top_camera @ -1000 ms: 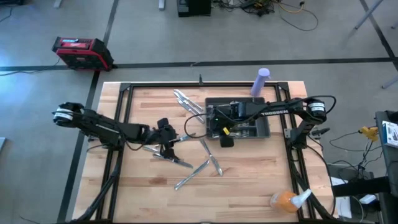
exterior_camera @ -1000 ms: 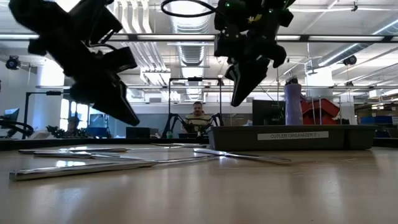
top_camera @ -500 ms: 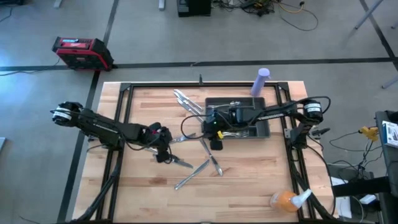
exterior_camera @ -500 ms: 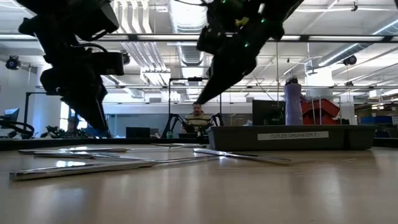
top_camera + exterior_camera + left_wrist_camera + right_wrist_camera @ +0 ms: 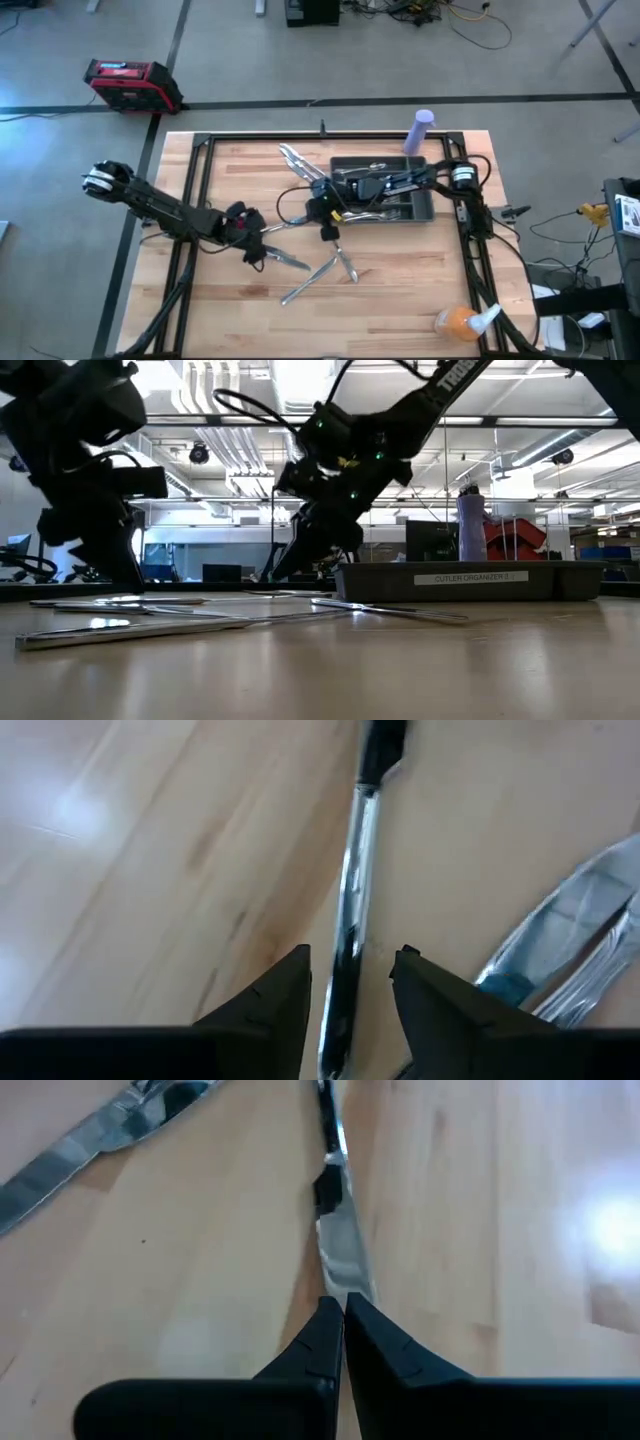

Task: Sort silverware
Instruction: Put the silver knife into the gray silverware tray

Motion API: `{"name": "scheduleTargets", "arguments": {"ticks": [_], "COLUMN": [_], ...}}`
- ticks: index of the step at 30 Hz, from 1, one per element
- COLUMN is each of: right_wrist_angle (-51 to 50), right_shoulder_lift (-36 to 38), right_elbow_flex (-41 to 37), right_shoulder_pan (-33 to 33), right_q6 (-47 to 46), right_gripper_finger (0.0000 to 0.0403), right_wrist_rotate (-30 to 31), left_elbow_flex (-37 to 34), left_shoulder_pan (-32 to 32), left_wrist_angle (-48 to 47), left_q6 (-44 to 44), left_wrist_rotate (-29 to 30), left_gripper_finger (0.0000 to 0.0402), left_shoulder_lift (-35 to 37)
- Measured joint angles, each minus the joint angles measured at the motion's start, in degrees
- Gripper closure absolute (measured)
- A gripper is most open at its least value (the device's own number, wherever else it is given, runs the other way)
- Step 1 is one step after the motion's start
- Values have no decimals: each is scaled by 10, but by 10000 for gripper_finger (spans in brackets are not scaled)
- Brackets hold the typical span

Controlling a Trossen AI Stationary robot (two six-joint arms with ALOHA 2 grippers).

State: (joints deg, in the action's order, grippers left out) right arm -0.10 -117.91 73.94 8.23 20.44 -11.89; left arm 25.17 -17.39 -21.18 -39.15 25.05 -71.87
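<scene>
Silverware lies scattered on the wooden table: a cluster (image 5: 300, 162) at the far middle and several crossed pieces (image 5: 320, 275) toward the near edge. The dark tray (image 5: 425, 205) holds more. My left gripper (image 5: 252, 252) is low over the table and open. In the left wrist view its fingers (image 5: 350, 960) stand on either side of a slim silver piece (image 5: 358, 880) lying flat, and they lie along it. My right gripper (image 5: 328, 232) reaches past the tray's left side, shut (image 5: 343, 1308), with its tips at the end of another flat piece (image 5: 338, 1245). My right gripper has its shut fingertips (image 5: 328, 1312) at the end of the flat silver piece, slanting down along it. Whether they touch it I cannot tell. The piece lies flat on the table.
A purple cylinder (image 5: 420, 130) stands at the far edge behind the tray. An orange object (image 5: 455, 322) sits at the near right corner. More silverware (image 5: 90, 1140) lies close to the right gripper. A person sits in the room beyond the table (image 5: 318, 550).
My right gripper has left the space above the tray, gone toward the table's left and near edges, and come down close to the table. My left gripper has moved toward the near edge and down, until it stands over a piece of silverware.
</scene>
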Motion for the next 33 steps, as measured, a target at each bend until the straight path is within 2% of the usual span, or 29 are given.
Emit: {"name": "scheduleTargets", "arguments": {"ticks": [3, 12, 20, 25, 31, 33], "right_wrist_angle": [26, 70, 63, 54, 52, 52], "right_shoulder_lift": [-5, -59, -66, -64, -61, -59], "right_elbow_flex": [0, 5, 7, 7, 6, 6], "right_shoulder_pan": [5, 16, 18, 19, 19, 20], "right_q6": [1, -17, -21, -20, -20, -20], "right_gripper_finger": [403, 403, 403, 403, 403, 403], "right_wrist_rotate": [-8, -22, -20, -19, -12, -12], "left_elbow_flex": [-20, -47, -65, -71, -75, -75], "left_shoulder_pan": [-4, -5, -5, -5, -5, -5], "left_wrist_angle": [37, 41, 45, 51, 54, 55], "left_q6": [1, 8, 10, 10, 17, 17], "left_wrist_rotate": [0, 2, 5, 5, 3, 3], "left_gripper_finger": [257, 226, 225, 257, 372, 377], "left_shoulder_lift": [5, 14, 20, 21, 20, 20]}}
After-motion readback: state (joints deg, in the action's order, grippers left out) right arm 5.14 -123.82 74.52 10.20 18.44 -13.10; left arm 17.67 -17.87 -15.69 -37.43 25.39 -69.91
